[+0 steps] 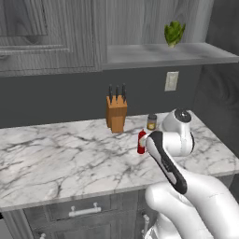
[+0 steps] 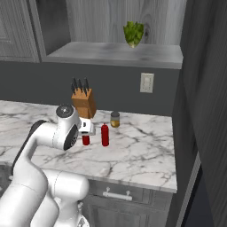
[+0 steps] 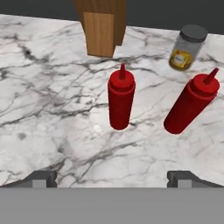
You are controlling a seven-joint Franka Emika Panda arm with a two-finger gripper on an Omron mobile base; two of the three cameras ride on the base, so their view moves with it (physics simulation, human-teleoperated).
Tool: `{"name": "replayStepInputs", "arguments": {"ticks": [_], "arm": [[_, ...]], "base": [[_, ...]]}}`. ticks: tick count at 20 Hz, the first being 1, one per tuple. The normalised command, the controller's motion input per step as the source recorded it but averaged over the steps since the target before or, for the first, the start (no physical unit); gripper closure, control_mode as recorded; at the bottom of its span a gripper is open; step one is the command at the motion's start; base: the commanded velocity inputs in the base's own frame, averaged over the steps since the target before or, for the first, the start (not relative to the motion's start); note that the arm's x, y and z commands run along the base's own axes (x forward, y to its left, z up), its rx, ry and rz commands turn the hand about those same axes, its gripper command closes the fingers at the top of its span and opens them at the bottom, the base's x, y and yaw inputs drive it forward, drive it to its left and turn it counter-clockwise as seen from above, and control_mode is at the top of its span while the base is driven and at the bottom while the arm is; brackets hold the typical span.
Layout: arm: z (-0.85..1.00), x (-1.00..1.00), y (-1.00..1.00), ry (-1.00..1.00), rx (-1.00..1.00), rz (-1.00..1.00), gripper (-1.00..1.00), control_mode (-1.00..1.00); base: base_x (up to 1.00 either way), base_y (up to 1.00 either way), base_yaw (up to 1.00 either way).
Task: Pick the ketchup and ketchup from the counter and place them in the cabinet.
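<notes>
Two slim red squeeze bottles stand upright on the white marble counter [image 3: 52, 109], nozzles tapering straight up, long axes vertical. The nearer ketchup bottle [image 3: 121, 99] sits in front of the wooden knife block [image 3: 101, 27]; the second ketchup bottle [image 3: 191, 103] stands apart to its right, close to a small yellow-brown jar [image 3: 187, 48] with a dark lid. In the hand view the second bottle leans outward, an effect of the camera angle. The robot's gripper [image 3: 116, 178] hovers above the counter short of the nearer bottle, its two dark fingertips spread wide and holding nothing. Overhead, the grey wood-grain cabinet [image 2: 115, 54] offers a pale shelf board carrying a leafy green vegetable [image 2: 133, 33].
</notes>
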Motion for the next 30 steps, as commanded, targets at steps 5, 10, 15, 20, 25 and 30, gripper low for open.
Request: {"name": "replayStepInputs", "arguments": {"ticks": [5,10,15,20,25,30], "arm": [[-0.26,0.29,0.05,0.0,0.0,0.0,-1.0,-1.0],[-0.24,0.29,0.05,0.0,0.0,0.0,-1.0,-1.0],[-0.15,0.25,0.01,0.0,0.0,0.0,-1.0,-1.0],[-0.11,0.23,0.0,0.0,0.0,0.0,-1.0,-1.0],[-0.11,0.22,0.0,0.0,0.0,0.0,-1.0,-1.0],[-0.11,0.19,0.03,0.0,0.0,0.0,-1.0,-1.0]], "base": [[0.0,0.0,0.0],[0.0,0.0,0.0],[0.0,0.0,0.0],[0.0,0.0,0.0],[0.0,0.0,0.0],[0.0,0.0,0.0]]}}
